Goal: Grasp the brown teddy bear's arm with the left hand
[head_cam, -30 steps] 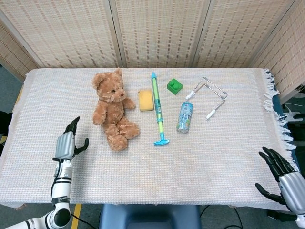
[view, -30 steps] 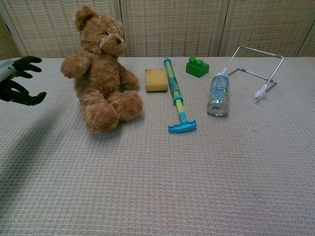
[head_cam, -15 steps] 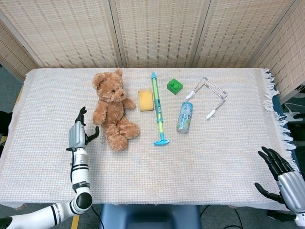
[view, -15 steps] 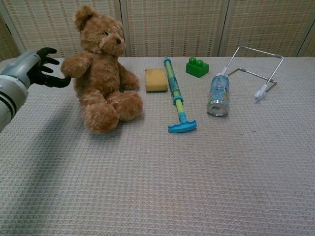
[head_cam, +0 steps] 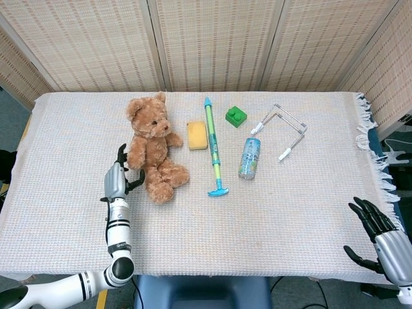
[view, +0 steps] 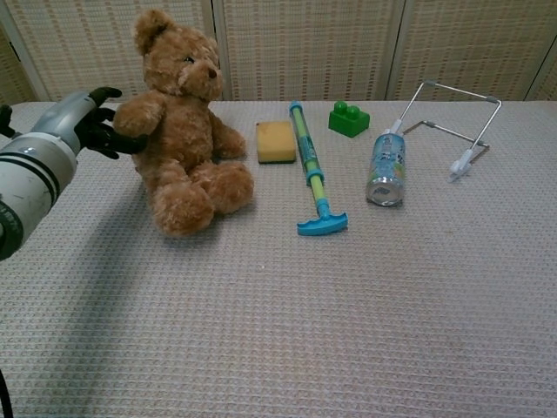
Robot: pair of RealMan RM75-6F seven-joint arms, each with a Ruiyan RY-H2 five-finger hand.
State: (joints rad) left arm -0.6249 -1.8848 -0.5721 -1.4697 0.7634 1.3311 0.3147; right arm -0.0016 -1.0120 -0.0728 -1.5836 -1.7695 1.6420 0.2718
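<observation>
Table (head_cam: pixel 270 219) front bare; left hand (view: pixel 91 122) touching teddy bear (view: pixel 178 131) arm.

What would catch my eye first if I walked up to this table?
Probably the brown teddy bear sitting upright toward the table's back left, with the robot's left hand reaching its raised arm, dark fingers at the fur. Beside it lie a yellow sponge and a long blue-green toy pump.

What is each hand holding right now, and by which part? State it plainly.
Nothing is firmly held. The left hand has its fingers spread against the teddy bear arm, touching but not closed. The right hand is open, at the table edge.
</observation>
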